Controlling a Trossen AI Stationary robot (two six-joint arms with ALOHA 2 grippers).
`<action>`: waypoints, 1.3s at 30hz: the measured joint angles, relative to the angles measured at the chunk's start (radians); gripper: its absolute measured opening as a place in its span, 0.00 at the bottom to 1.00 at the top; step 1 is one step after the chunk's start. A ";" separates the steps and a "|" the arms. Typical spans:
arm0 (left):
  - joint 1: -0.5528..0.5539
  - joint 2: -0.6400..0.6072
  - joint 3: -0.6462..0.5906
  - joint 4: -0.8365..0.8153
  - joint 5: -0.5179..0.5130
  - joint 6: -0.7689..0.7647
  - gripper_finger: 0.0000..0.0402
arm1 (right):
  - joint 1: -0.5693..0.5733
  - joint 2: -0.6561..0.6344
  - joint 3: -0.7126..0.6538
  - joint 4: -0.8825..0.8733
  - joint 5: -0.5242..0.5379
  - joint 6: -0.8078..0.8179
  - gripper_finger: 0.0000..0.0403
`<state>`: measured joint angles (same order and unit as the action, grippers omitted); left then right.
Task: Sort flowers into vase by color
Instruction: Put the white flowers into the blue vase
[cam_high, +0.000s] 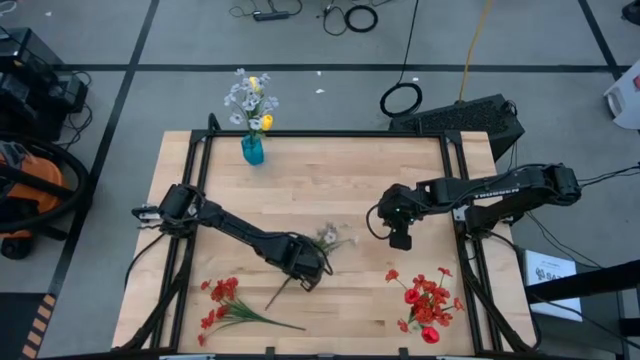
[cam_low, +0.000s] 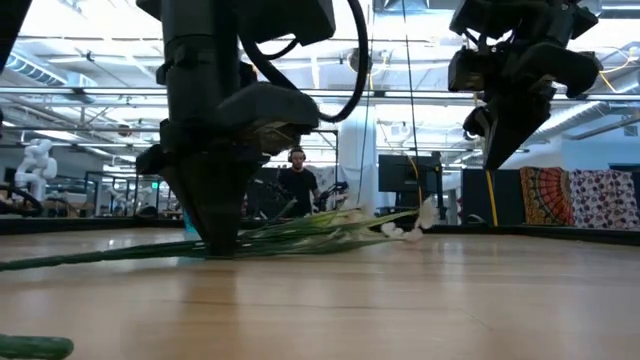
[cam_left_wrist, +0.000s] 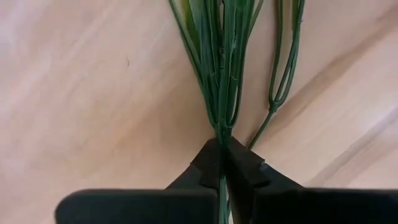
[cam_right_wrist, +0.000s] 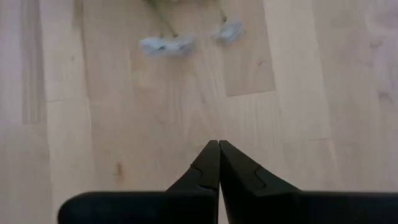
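lying nearest the table's front edge: a spray of red clustered flowers (cam_high: 222, 305) at front left, stems fanned toward the middle, and a heap of red tulips and sprays (cam_high: 428, 300) at front right, both flat on the wooden table (cam_high: 340, 180).

pinching a white-blossom sprig (cam_high: 322, 243) just behind them, near the table's centre: left gripper (cam_high: 308, 268), fingers (cam_left_wrist: 211, 163) clamped together on the bunched green stems where they join, tips down at the wood. sprig stretched out flat from the grip, small white blossoms (cam_right_wrist: 166, 43) at its far end, one loose stem running back toward the front of the table. seen level from the table top, long green stems and pale blooms trailing sideways from under the dark claw.

hovering to the right of that sprig, above bare wood and clear of it: right gripper (cam_high: 400, 240), fingers pressed tight together, nothing between them.

standing upright at the far edge, left of centre: small teal-blue vase (cam_high: 252, 150), already filled with white blossoms and yellow tulips (cam_high: 262, 105), stems rising well above its rim and leaning out past the table's back edge. no red in it.

visible in the room beyond: a person (cam_low: 297, 185) wearing headphones, dark top.
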<state>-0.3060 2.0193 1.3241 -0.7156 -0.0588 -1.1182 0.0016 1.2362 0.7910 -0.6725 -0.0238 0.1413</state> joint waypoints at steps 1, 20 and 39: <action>-0.002 0.000 0.003 0.001 -0.033 0.052 0.02 | 0.000 0.000 0.000 0.003 0.000 -0.015 0.00; 0.139 -0.463 -0.646 0.754 -0.346 0.628 0.02 | 0.000 0.006 -0.166 0.432 0.026 0.177 0.00; 0.474 -1.073 -0.857 1.388 -0.052 1.237 0.02 | -0.002 0.006 -0.166 0.566 0.212 0.433 0.00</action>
<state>0.1681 0.9461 0.4675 0.6721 -0.1105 0.1191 -0.0002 1.2419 0.6250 -0.1069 0.1883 0.5745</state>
